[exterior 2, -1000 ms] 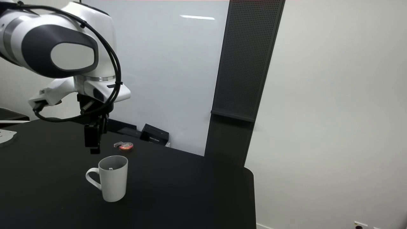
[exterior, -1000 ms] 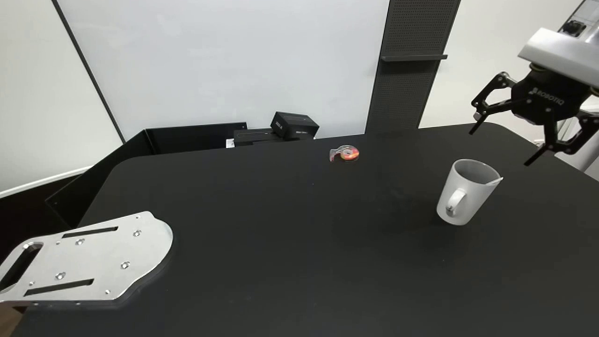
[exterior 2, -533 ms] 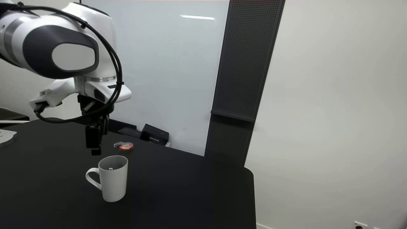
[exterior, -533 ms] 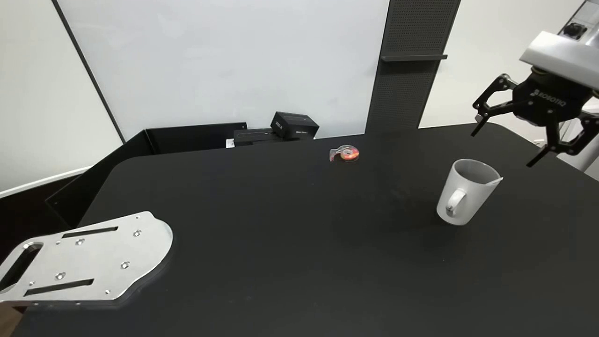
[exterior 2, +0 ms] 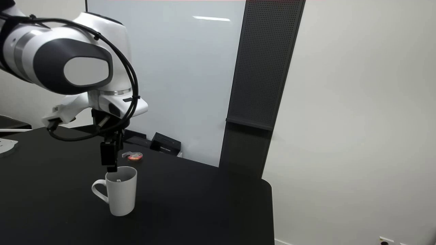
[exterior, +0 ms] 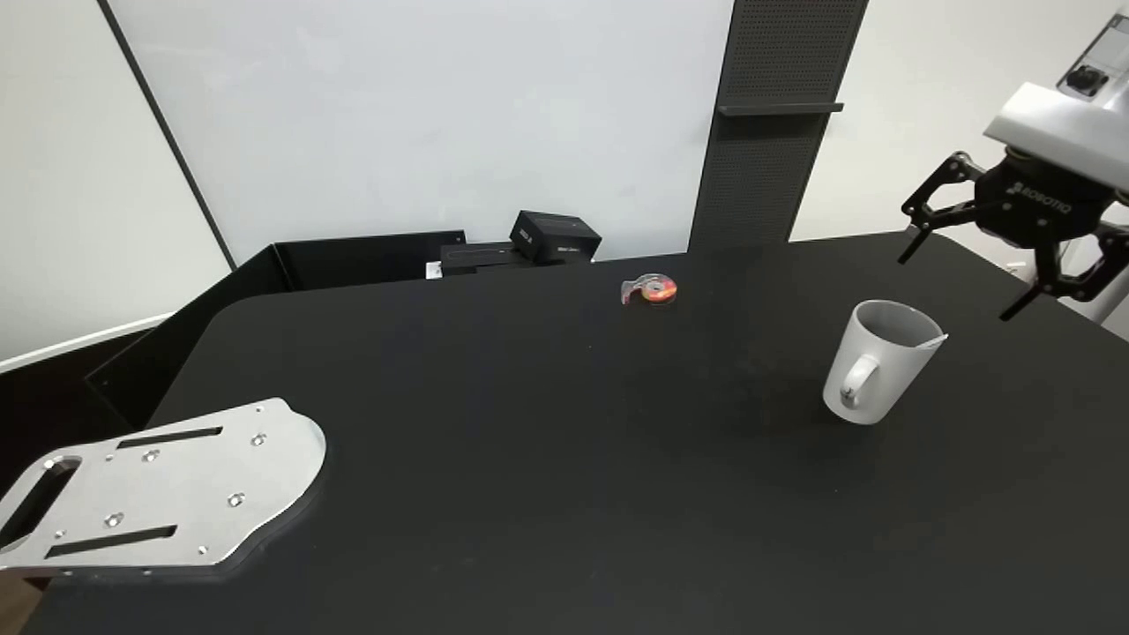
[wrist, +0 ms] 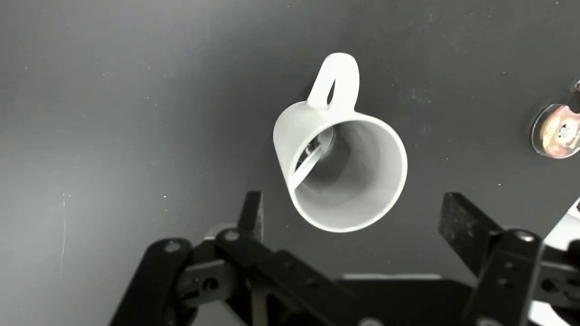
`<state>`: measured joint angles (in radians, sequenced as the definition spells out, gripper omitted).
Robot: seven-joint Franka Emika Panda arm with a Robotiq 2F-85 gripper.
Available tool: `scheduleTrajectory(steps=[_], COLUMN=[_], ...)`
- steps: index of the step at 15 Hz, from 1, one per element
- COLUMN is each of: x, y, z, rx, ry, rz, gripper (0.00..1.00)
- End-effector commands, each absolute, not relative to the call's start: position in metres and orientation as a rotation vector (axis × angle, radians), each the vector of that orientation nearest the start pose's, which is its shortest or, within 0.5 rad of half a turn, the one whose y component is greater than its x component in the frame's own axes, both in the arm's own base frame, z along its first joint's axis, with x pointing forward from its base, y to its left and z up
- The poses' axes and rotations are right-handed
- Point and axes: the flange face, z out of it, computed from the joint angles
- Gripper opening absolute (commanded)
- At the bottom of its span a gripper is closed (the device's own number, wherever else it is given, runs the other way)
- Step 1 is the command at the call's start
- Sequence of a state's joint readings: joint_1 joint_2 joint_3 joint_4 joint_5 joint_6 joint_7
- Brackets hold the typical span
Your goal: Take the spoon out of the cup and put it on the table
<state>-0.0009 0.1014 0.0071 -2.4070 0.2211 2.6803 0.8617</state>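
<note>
The white cup (exterior: 891,375) stands upright on the black table (exterior: 529,459); it also shows in an exterior view (exterior 2: 122,200) and in the wrist view (wrist: 290,131). The slim white spoon (wrist: 308,167) leans inside the cup, its end at the rim. The spoon's tip shows just past the rim in an exterior view (exterior: 932,342) and inside the mouth in an exterior view (exterior 2: 119,180). My gripper (exterior: 953,289) is open and empty, above the cup's rim height. In the wrist view the gripper (wrist: 353,208) has the cup ahead of and between its fingers, apart from both.
A red-and-clear tape dispenser (exterior: 653,289) lies toward the table's far edge and shows at the right in the wrist view (wrist: 559,131). A silver-white metal plate (exterior: 194,494) sits at the near left. Black boxes (exterior: 556,236) stand behind the table, before a whiteboard wall.
My gripper has moved slightly down and to the right in both exterior views, its fingertip now overlapping the cup's rim in one of them. The cup and spoon have not moved.
</note>
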Motion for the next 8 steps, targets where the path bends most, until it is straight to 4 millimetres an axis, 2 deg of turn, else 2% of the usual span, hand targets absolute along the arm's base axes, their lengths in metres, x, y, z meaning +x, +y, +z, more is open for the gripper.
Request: scheduleTrajectory(steps=[1, 8], x=[0.512, 0.511], y=[-0.010, -0.017], z=[0.280, 0.265], rx=[-2.559, -2.572], ry=[1.479, 1.465], rz=[-0.182, -0.195], gripper=[1.00, 1.00])
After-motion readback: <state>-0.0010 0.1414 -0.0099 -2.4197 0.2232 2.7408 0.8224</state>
